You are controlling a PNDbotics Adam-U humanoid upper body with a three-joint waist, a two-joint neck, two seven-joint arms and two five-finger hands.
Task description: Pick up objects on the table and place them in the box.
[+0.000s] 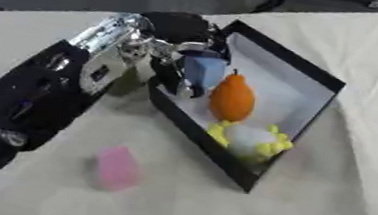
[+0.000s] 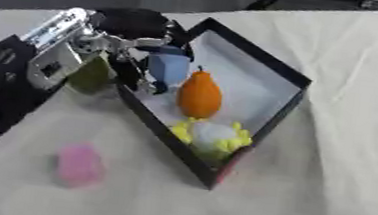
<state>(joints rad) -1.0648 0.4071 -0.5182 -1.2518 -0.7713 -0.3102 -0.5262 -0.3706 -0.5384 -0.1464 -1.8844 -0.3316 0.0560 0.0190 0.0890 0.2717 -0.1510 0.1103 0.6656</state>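
Now left hand (image 1: 173, 52) over box (image 1: 315, 72) near-left wall, fingers curled round blue object (image 1: 203, 70), just inside box beside orange pear-shape (image 1: 232, 99). Pink block (image 1: 117, 168) outside box, nearer camera, on left arm's side. Right hand unseen.

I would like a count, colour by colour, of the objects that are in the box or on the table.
Blue: 1, the blue block held in the left hand over the black box
Orange: 1, the orange pear-shaped toy
Yellow and white: 1, the yellow-and-white toy
Pink: 1, the pink block
Olive green: 1, the olive-green object
Total: 5
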